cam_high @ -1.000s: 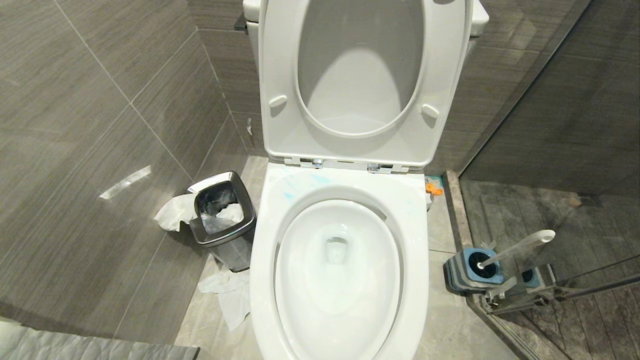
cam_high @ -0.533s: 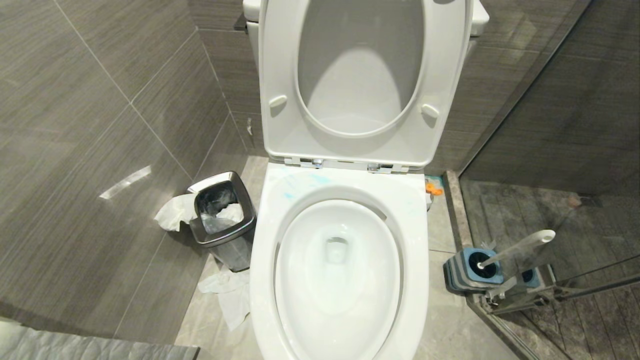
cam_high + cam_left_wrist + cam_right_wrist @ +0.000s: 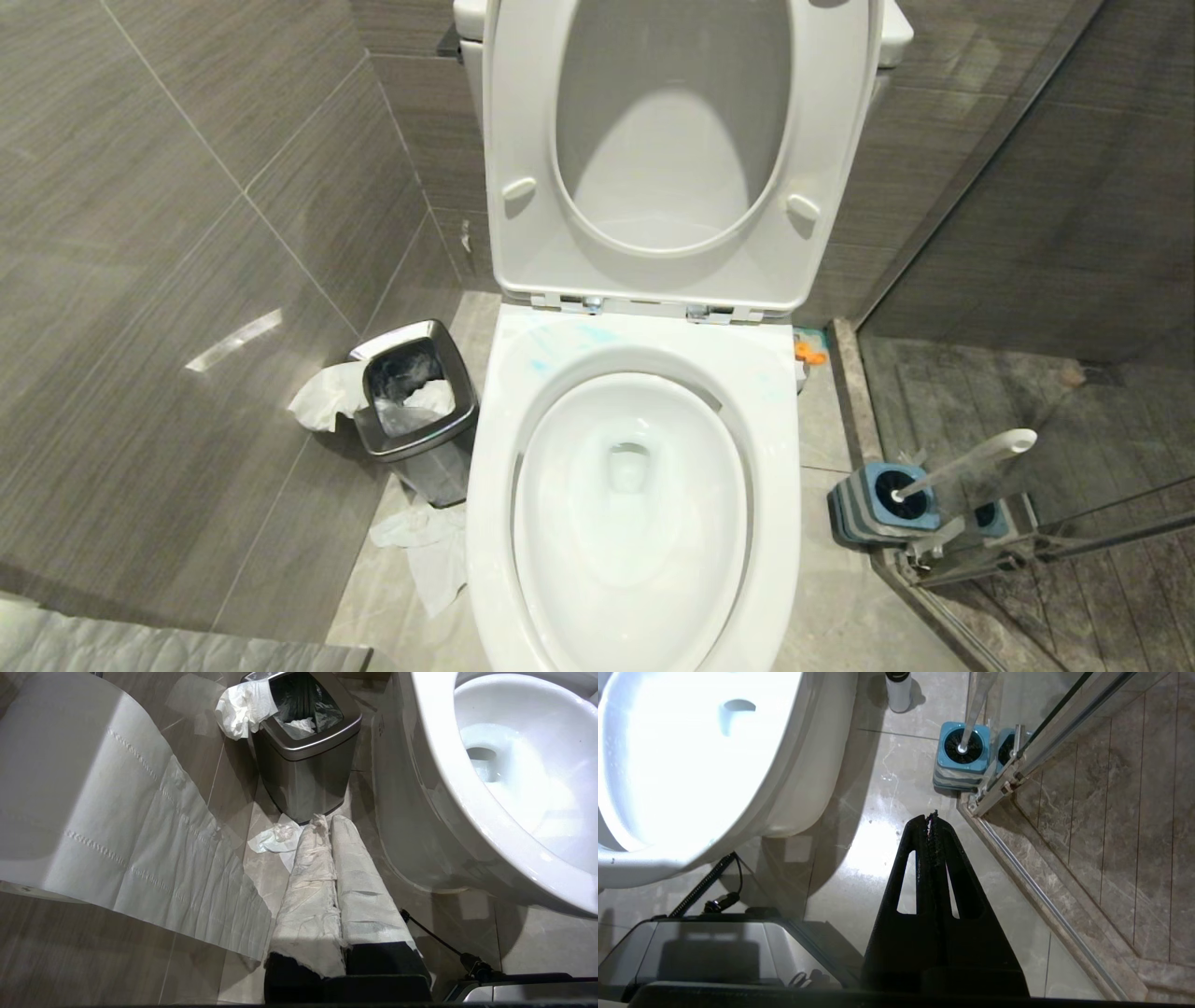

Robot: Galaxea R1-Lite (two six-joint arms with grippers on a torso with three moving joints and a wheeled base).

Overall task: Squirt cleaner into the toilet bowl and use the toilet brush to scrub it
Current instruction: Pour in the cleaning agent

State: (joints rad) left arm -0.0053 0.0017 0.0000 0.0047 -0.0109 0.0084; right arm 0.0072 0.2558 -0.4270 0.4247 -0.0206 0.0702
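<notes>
The toilet bowl (image 3: 633, 523) stands open, seat raised, so its basin is free for scrubbing; thin blue streaks of cleaner (image 3: 540, 362) lie on the back rim and the water looks faintly tinted. The brush (image 3: 966, 462) sits in its blue holder (image 3: 878, 504) on the floor to the right of the bowl, handle leaning toward the glass. The right gripper (image 3: 932, 817) is closed and empty, pointing toward that holder, probably to fetch the brush. The left gripper (image 3: 324, 823), wrapped in paper, is closed near the bin (image 3: 306, 760), which holds a dark liner and crumpled tissue.
</notes>
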